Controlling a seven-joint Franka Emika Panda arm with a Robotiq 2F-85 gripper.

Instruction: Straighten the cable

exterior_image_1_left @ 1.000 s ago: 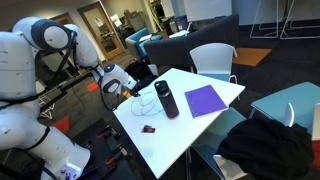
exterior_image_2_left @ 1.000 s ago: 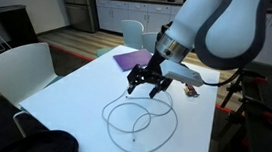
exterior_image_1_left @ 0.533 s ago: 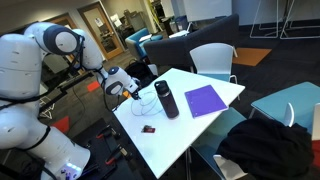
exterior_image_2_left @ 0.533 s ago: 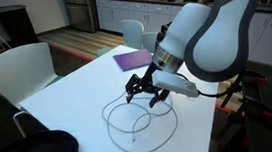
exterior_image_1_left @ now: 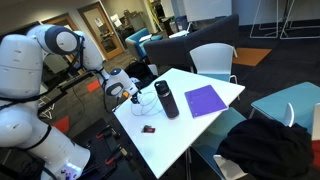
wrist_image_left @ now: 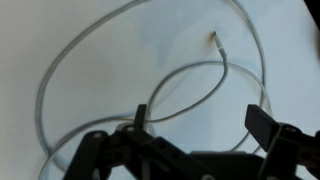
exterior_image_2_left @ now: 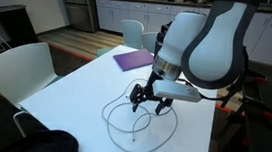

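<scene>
- White robot arm's black two-finger gripper hangs low over white counter, jaws spread wide apart, nothing btwn them.
- Thin light grey flexible cable lies in loose overlapping loops on counter, directly under gripper; in wrist view, one free end shows beyond the fingers.
- Dark cylindrical bottle stands upright nr counter's middle, flat purple sheet just beside it.

Smooth matt white table, thin cable perhaps rubber-sheathed, matt black claw
</scene>
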